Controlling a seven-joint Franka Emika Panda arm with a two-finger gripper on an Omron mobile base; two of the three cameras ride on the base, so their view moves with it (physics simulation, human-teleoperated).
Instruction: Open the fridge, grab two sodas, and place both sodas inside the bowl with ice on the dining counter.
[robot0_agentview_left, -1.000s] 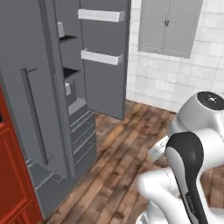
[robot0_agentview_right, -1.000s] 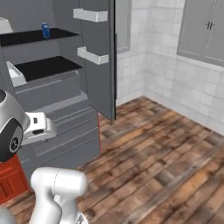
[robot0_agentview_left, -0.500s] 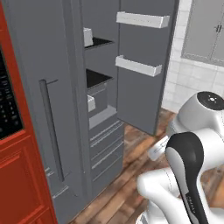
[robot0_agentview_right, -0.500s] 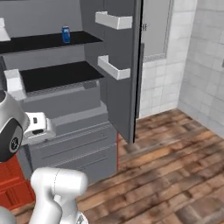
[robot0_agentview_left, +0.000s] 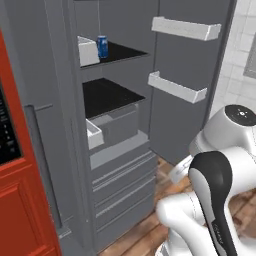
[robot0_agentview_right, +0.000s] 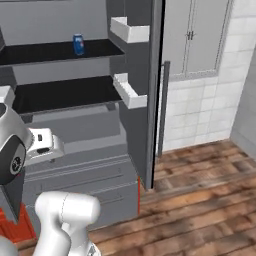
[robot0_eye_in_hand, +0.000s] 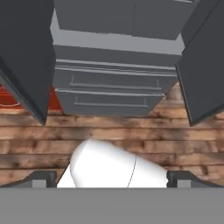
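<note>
The grey fridge (robot0_agentview_left: 120, 165) stands open right ahead, both doors swung out. One blue soda (robot0_agentview_left: 102, 47) stands upright on the upper black shelf, and the right base view has this soda (robot0_agentview_right: 78, 44) near the shelf's front edge. My gripper (robot0_eye_in_hand: 111, 179) points down at the fridge's lower drawers (robot0_eye_in_hand: 109, 83) and the wood floor, well below the can. Its fingertips (robot0_eye_in_hand: 41, 178) stand wide apart, open, holding nothing. The bowl with ice and the dining counter are out of view.
White door bins (robot0_agentview_left: 176, 87) jut from the open right door, whose bar handle (robot0_agentview_right: 162, 107) faces the tiled wall. A red cabinet (robot0_agentview_left: 20, 210) flanks the fridge on the left. Grey wall cabinets (robot0_agentview_right: 195, 35) hang to the right. Wood floor (robot0_agentview_right: 200, 190) lies open on the right.
The base has moved, so both base views have shifted: the fridge's open interior now sits closer and more central. The gripper stays open.
</note>
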